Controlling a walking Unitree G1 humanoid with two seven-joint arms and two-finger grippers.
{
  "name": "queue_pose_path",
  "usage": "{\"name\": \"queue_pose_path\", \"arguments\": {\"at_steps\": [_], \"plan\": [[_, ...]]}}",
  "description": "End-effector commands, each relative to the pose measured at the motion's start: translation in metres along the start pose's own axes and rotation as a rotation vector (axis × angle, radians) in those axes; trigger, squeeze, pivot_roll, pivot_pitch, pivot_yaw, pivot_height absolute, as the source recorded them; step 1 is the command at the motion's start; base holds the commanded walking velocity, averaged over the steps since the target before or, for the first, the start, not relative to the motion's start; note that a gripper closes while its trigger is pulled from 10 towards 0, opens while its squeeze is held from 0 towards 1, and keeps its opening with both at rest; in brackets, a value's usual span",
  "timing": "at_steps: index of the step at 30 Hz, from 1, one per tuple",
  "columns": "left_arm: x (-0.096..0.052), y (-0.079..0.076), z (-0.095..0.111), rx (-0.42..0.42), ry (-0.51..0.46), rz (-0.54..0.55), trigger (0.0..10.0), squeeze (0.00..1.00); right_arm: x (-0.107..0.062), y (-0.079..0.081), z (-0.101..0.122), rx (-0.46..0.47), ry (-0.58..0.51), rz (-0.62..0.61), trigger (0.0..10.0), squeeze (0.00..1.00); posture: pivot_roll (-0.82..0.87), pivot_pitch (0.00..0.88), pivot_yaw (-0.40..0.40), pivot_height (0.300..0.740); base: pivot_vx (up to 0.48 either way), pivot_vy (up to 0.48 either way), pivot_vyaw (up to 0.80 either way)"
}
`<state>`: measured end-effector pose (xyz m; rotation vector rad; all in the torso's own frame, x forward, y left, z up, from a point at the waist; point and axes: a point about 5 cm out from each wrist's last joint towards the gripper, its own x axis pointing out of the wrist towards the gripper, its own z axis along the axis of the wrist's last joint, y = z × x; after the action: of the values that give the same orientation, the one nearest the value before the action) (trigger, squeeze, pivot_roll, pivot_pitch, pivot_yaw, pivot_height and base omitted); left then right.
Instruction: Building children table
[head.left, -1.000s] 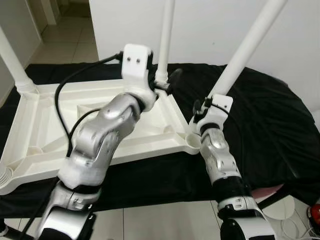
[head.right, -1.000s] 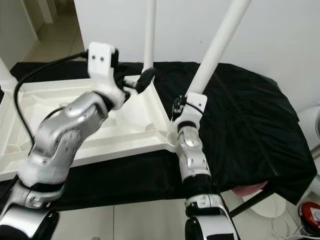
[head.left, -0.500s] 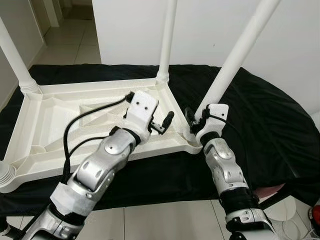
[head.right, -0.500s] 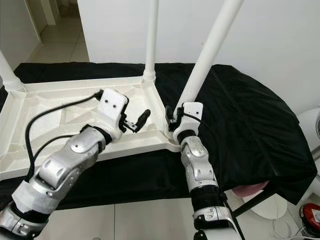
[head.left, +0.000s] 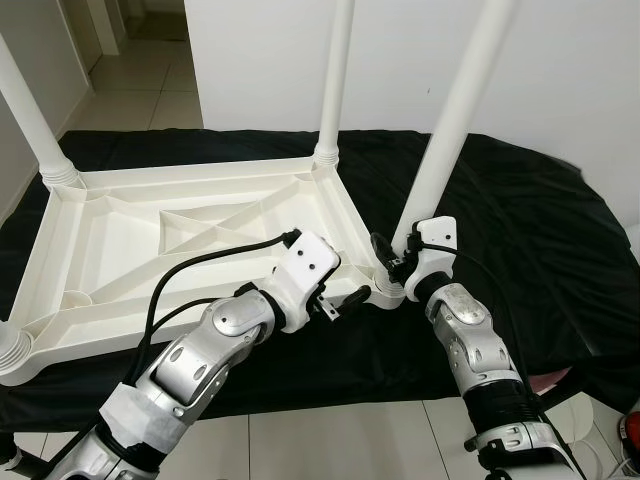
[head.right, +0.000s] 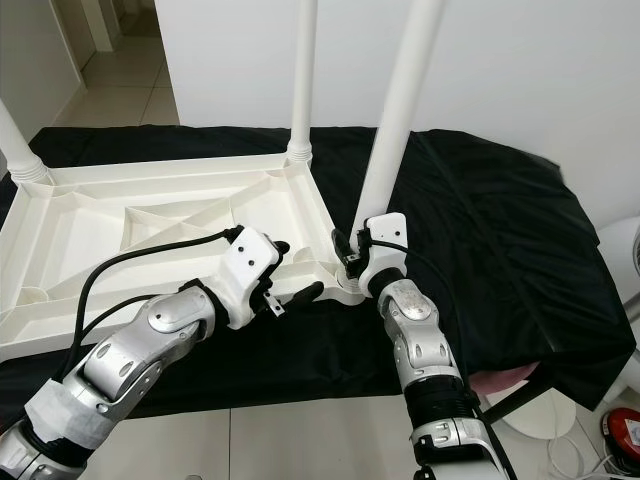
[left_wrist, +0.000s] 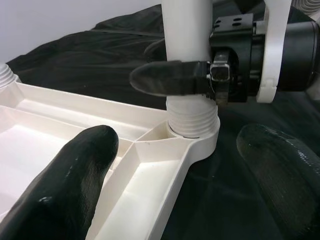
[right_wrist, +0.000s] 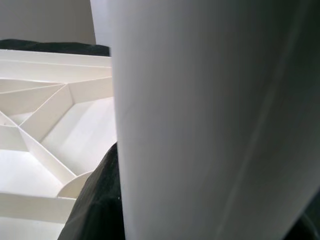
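Note:
The white table top (head.left: 180, 230) lies upside down on a black cloth. One white leg (head.left: 335, 80) stands at its far right corner and another (head.left: 30, 110) at its far left. My right gripper (head.left: 400, 258) is shut on the near right leg (head.left: 455, 120) just above its threaded base (left_wrist: 192, 120), which sits in the corner socket. In the right wrist view this leg (right_wrist: 210, 125) is very close. My left gripper (head.right: 292, 272) hovers open at the same corner, with one fingertip (left_wrist: 65, 185) over the table's rim and the other over the cloth.
The black cloth (head.left: 540, 220) covers a low surface that drops off at the front to a tiled floor (head.left: 330, 440). A white wall stands behind. A red object (head.right: 622, 428) lies on the floor at the far right. A ribbed white socket (head.left: 8, 350) sits at the near left corner.
My left arm has dropped and pulled back from the far right leg to the near right corner. The leg in my right gripper has swung somewhat more upright but still leans to the right.

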<state>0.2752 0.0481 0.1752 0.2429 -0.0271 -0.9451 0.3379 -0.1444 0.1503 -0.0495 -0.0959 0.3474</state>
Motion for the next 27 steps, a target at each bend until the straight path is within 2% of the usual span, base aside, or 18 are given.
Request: {"name": "queue_pose_path", "arguments": {"at_steps": [1, 8, 11, 13, 17, 21, 27], "plan": [[0.0, -0.005, -0.001, 0.008, 0.001, -0.034, 10.0, 0.0, -0.005, 0.001, -0.012, 0.008, 0.058, 0.018, 10.0, 0.0, 0.01, 0.0, -0.043, 0.74, 0.0, 0.0, 0.0], [-0.001, -0.012, -0.003, 0.019, -0.002, -0.062, 10.0, 0.0, -0.012, 0.0, -0.016, 0.006, 0.054, 0.054, 10.0, 0.0, 0.01, 0.0, -0.054, 0.74, 0.0, 0.0, 0.0], [-0.001, -0.013, -0.003, 0.02, -0.01, -0.076, 10.0, 0.0, -0.018, -0.002, -0.02, -0.011, 0.048, 0.071, 10.0, 0.0, 0.01, 0.0, -0.058, 0.74, 0.0, 0.0, 0.0], [-0.002, -0.012, -0.002, 0.016, -0.018, -0.088, 10.0, 0.0, -0.024, 0.001, -0.026, -0.061, 0.049, 0.124, 10.0, 0.0, 0.01, 0.0, -0.061, 0.74, 0.0, 0.0, 0.0], [-0.002, -0.011, 0.001, 0.011, -0.026, -0.09, 10.0, 0.0, -0.029, 0.001, -0.03, -0.081, 0.035, 0.155, 10.0, 0.0, 0.01, 0.0, -0.061, 0.74, 0.0, 0.0, 0.0], [-0.002, -0.009, 0.004, 0.002, -0.037, -0.084, 10.0, 0.0, -0.038, -0.002, -0.036, -0.055, 0.023, 0.171, 10.0, 0.0, 0.01, 0.0, -0.065, 0.74, 0.0, 0.0, 0.0], [-0.003, -0.009, 0.005, 0.003, -0.042, -0.084, 10.0, 0.0, -0.041, -0.003, -0.038, -0.036, 0.023, 0.167, 10.0, 0.0, 0.01, 0.0, -0.061, 0.74, 0.0, 0.0, 0.0]]}}
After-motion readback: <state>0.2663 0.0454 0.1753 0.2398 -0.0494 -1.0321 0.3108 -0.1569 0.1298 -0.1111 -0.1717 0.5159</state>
